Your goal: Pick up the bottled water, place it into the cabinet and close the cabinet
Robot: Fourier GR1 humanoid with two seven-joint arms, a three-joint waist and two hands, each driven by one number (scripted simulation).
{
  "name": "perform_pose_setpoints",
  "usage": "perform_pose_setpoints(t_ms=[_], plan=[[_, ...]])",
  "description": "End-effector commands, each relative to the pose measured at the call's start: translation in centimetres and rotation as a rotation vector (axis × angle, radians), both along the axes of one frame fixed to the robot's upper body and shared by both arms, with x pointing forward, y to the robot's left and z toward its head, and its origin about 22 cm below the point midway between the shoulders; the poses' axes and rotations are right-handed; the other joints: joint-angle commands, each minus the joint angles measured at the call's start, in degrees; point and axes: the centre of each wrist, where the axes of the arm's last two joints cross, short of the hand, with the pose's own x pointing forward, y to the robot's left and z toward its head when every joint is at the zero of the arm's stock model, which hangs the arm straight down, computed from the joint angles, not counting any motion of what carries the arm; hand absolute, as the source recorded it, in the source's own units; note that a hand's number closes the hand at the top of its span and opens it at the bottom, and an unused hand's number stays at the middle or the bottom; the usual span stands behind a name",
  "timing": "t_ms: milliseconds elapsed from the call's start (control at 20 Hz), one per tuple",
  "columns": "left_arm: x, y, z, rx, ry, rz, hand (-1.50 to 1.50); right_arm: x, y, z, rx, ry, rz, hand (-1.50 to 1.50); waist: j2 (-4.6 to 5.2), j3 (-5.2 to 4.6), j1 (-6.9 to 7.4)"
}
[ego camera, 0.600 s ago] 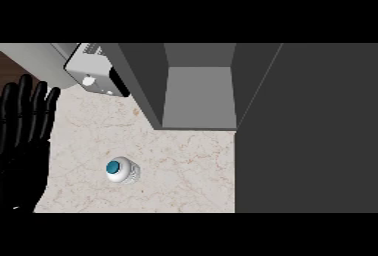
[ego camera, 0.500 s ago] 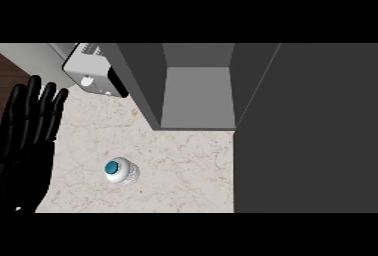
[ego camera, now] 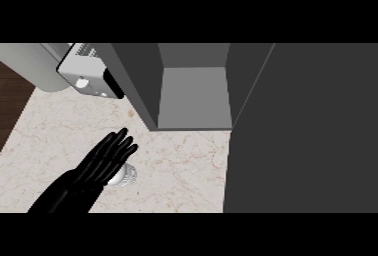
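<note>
The left hand [ego camera: 100, 167] hovers over the marble counter [ego camera: 184, 165], fingers straight and close together — nothing clasped. The bottled water [ego camera: 124, 176] stands upright just right of and under the fingers, partly hidden. Beyond the fingertips, up and right, the cabinet [ego camera: 192, 95] stands open.
</note>
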Motion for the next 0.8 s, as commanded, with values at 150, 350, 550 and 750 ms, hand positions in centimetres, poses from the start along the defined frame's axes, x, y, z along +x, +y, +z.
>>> perform_pose_setpoints(t_ms=[150, 350, 550, 750], plan=[[-4.3, 5.8, -0.4, -0.020, 0.162, -0.099, -1.50, -4.8, -0.5, 0.4, 0.102, 0.081, 0.030, -1.50, -0.30, -0.08, 0.62], [-3.9, 8.0, 0.1, -0.027, 0.169, -0.085, -1.50, -6.4, 0.7, 0.7, 0.124, 0.093, 0.044, -1.50, -0.17, -0.07, 0.50], [-5.0, 10.9, -0.8, -0.009, 0.164, -0.089, -1.50, -6.0, 0.2, -1.3, 0.112, 0.095, 0.052, -1.50, -0.16, -0.07, 0.76], [-4.8, 11.3, -1.1, -0.001, 0.187, -0.078, -1.50, -6.0, -1.0, -1.8, 0.112, 0.091, 0.047, -1.50, -0.10, -0.05, 0.68]])
